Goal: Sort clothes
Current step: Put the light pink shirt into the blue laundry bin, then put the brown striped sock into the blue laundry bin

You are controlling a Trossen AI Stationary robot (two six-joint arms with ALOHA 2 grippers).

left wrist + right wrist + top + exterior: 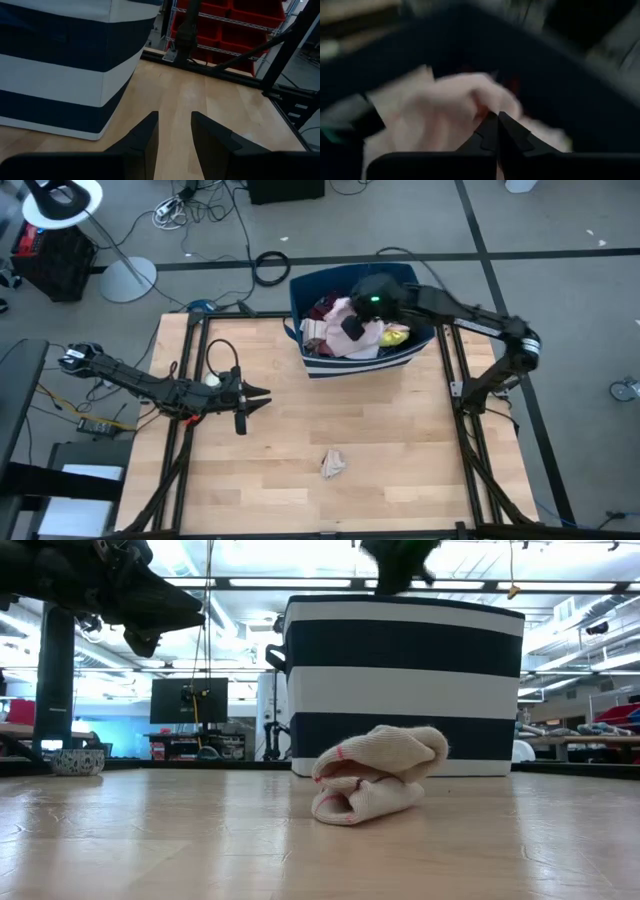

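The navy bin with white stripes [400, 358] stands at the table's far edge. It holds a heap of clothes: a pale pink garment [345, 313] on top, maroon [322, 308], yellow [397, 336] and white [315, 332] pieces. My right gripper [353, 328] is over the heap inside the bin, its fingers shut [497, 120] just above the pink garment [455, 100]. A small cream garment with red trim [333, 464] lies crumpled on the table near the front; it also shows in the low view [378, 785]. My left gripper [262, 394] hovers open and empty over the table's left half. My right gripper comes at the pale pink garment from above, with its fingers shut. The blurred wrist view does not show whether the fingertips touch or hold any cloth.
The bin's striped wall [60, 75] stands ahead of my left gripper [174, 135]. Bare wooden table [400, 440] lies between the bin and the cream garment. Black frame rails [465, 430] run along both table sides.
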